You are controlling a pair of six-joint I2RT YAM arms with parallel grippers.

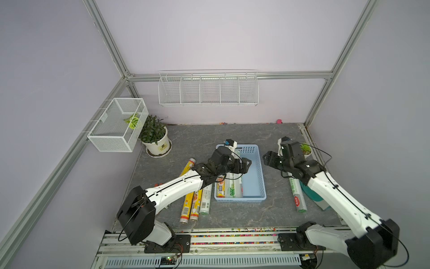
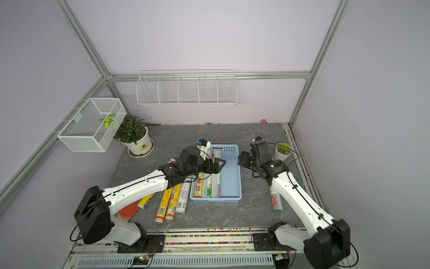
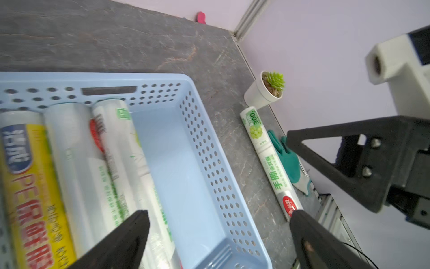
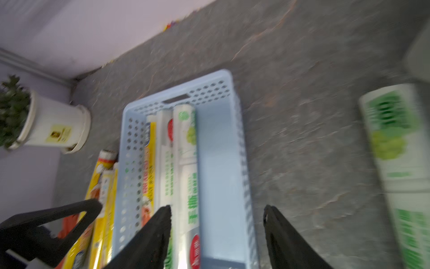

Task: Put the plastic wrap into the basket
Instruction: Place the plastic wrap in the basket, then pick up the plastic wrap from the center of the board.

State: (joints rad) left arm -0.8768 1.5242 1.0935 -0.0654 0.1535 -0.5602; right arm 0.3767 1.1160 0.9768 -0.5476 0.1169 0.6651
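Note:
The light-blue basket sits mid-table. Along its left side lie three rolls of plastic wrap, one yellow and two white with green print. My left gripper hovers open above the basket, holding nothing. Just right of the basket, my right gripper is open and empty. Several loose rolls lie left of the basket. One white-green roll lies under the right arm.
A big potted plant stands at the back left and a small succulent pot at the right edge. A teal glove lies beside the right roll. A wire-mesh box and a wire rack hang on the walls.

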